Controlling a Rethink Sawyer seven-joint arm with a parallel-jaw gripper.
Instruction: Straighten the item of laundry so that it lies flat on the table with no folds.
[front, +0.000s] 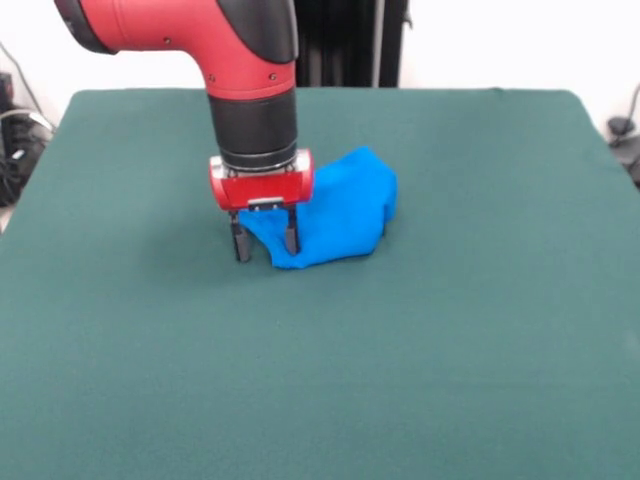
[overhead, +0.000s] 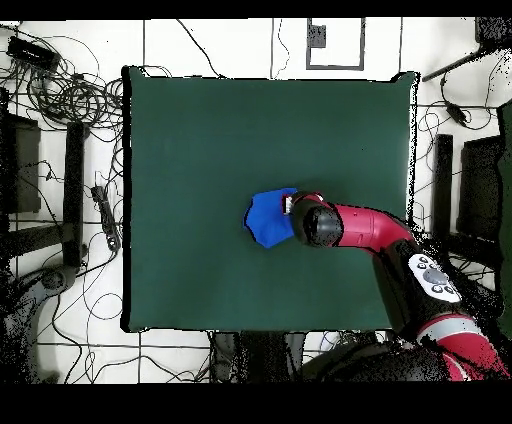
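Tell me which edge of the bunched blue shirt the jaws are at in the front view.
The gripper stands open at the T-shirt's lower left edge in the front view; its other edges lie clear of it.

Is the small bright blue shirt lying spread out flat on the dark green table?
No, the blue shirt sits crumpled in a bunched heap beside the claw.

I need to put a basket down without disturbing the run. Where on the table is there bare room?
The green table is bare all along the camera-side edge in the front view, and on both flanks of the blue shirt. Only the middle is crowded, where the hand hangs at the shirt's edge.
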